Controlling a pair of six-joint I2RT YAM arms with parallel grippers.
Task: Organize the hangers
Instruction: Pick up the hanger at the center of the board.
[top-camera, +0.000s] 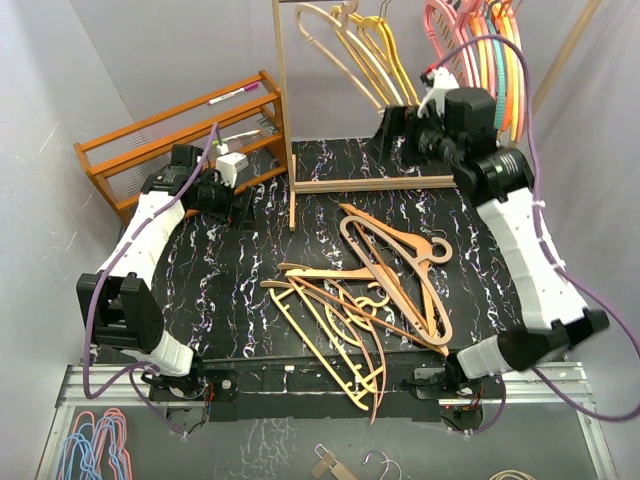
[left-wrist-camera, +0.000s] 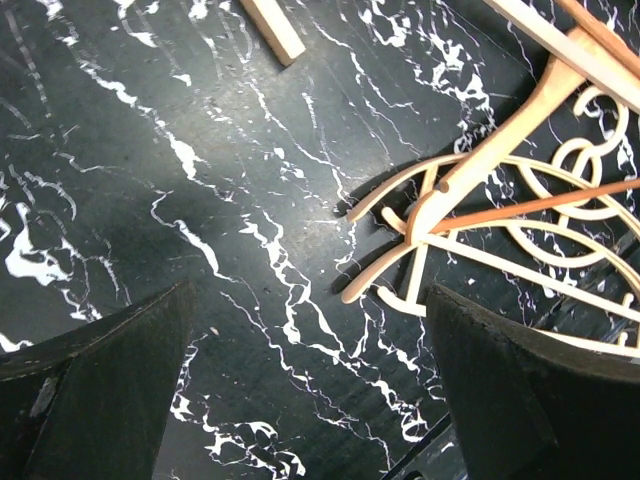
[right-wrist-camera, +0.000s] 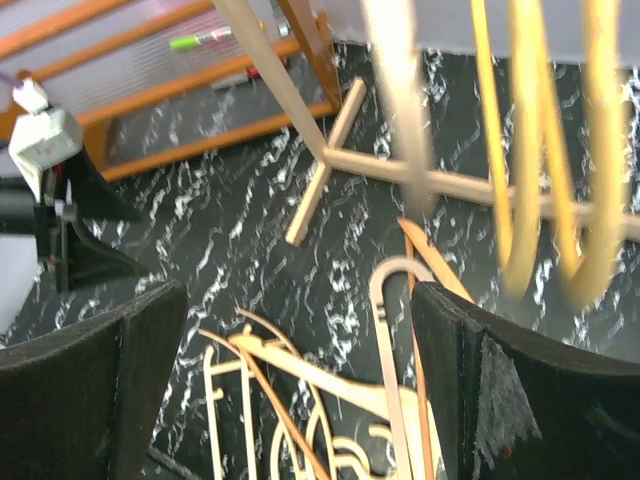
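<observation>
Both the left gripper (left-wrist-camera: 310, 350), low over the black table (top-camera: 220, 290), and the right gripper (right-wrist-camera: 300, 350), up by the wooden frame (top-camera: 283, 110), have their jaws wide apart and empty, with hangers (top-camera: 362, 300) heaped mid-table and more hanging on the rail.

You are getting soft, even overhead light in the top view, the piled hangers (top-camera: 395, 283) throwing only short shadows on the dark table (top-camera: 230, 290), while your right wrist view is blurring the hung yellow hangers (right-wrist-camera: 540, 150).
</observation>
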